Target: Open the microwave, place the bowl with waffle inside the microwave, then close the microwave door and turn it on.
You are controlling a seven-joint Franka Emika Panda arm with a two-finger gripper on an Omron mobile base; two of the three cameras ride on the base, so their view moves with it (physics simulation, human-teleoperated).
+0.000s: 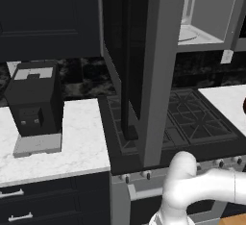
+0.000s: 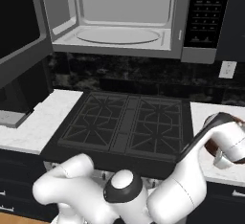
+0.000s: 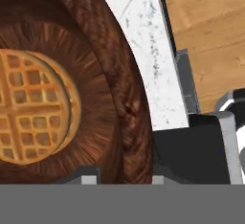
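Observation:
The microwave [image 2: 124, 22] hangs above the stove, its pale grey cavity and round turntable [image 2: 117, 35] in plain sight. The microwave door [image 1: 144, 51] is swung wide toward me, and its dark bar handle [image 1: 126, 75] runs down its face. On the right counter sits the reddish-brown bowl [image 3: 110, 74] with a golden waffle [image 3: 28, 113] in it; a sliver of the bowl [image 2: 210, 146] peeks out under the hand. My gripper [image 3: 123, 176] is down at the bowl's near rim, one finger inside and one outside, closed on the rim.
A black gas cooktop [image 2: 129, 122] lies below the microwave, between white marble counters [image 1: 81, 137]. A black coffee machine [image 1: 34, 104] stands on the left counter. The open door juts out over the cooktop's left side. Wooden floor [image 3: 210, 27] lies beyond the counter edge.

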